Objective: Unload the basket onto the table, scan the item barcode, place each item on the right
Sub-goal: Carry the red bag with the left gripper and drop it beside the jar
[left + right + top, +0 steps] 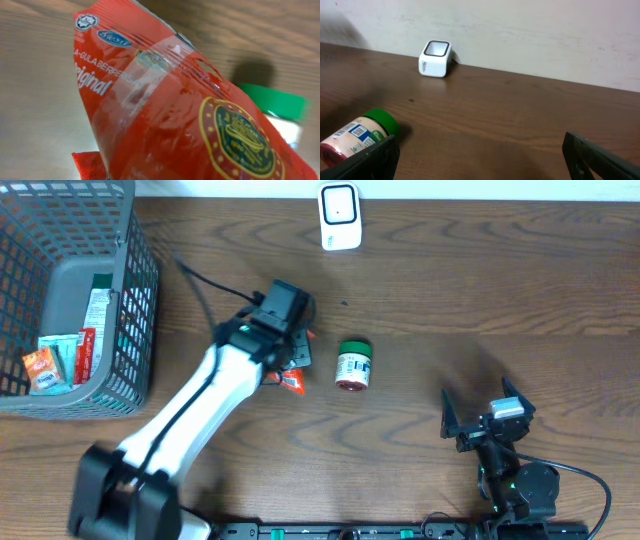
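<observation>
Red snack packet (175, 115), clamped between left jaws

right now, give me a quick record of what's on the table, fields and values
left gripper: shut on a red packet
right gripper: open, holding nothing
jar: green lid, lying on its side beside the red packet
scanner: white, at the far edge, well apart from the red packet
basket: grey, far left, other packets inside
scan: not yet done
</observation>
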Controlling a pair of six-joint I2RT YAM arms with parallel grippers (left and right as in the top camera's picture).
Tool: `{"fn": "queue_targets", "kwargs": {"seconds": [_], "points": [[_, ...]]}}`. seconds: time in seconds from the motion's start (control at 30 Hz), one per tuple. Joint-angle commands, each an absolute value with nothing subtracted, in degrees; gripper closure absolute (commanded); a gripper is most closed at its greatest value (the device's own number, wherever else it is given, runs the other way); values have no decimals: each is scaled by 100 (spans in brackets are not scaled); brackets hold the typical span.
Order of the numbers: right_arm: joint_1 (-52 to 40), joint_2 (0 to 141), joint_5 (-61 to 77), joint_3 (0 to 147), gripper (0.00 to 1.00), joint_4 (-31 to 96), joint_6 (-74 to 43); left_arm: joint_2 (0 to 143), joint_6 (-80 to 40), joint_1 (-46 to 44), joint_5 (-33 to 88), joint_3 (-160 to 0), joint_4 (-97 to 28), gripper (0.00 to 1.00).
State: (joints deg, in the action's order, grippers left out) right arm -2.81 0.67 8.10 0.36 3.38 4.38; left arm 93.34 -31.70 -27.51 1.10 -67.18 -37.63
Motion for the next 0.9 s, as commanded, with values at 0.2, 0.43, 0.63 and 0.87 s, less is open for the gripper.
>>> {"fn": "queue_targets", "kwargs": {"seconds": [0.2,0.43,0.63,0.87], "points": [[-217,45,801,32,1,360,388,10333,-3059,-2751,-84,-6805,-3194,37],[-217,43,801,32,1,360,388,9627,-2657,-2543,-43,-7376,-3747,26],[-217,45,801,32,1,360,388,9386,-1868,-2523,1269,-7343,-4180,92],[-217,45,801,32,1,360,388,9990,-1330,-2449,1564,-7223,-4493,93]]}}
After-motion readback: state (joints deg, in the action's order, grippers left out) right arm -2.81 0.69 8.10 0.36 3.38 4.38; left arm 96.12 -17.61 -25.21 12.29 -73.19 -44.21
